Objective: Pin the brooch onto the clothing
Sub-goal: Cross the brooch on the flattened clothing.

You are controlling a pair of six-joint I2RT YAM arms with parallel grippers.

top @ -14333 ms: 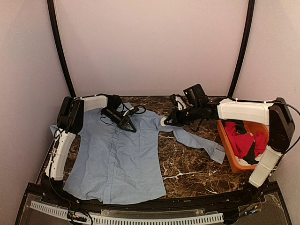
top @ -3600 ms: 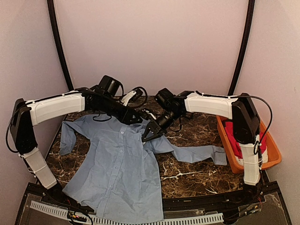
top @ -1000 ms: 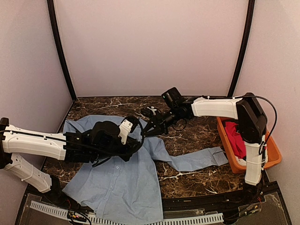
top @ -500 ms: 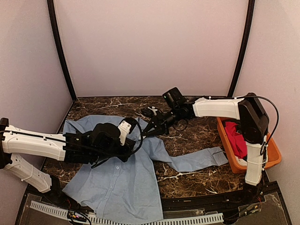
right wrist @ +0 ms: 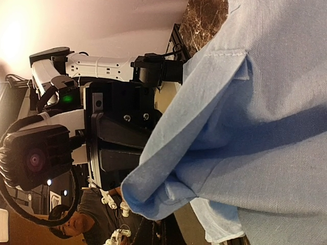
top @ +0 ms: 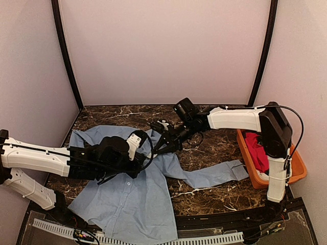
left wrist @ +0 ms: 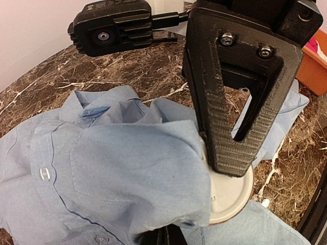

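Brooch [left wrist: 232,198]: white round disc at the right gripper's fingertips, pressed against a raised fold of the shirt.
Shirt [top: 133,199]: light blue, spread front-up on the dark marble table [top: 204,190], its collar end bunched and lifted between the two grippers.
Left gripper [left wrist: 219,171]: jaws together, pinching that fold.
Right gripper [top: 159,145]: jaws together on the brooch just beside the left.
Bin [top: 254,177]: orange, at the table's right edge, holding a red garment [top: 258,149].

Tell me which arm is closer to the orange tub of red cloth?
Right. The right arm stands beside the orange tub; the left arm reaches in low from the opposite side, over the blue shirt.
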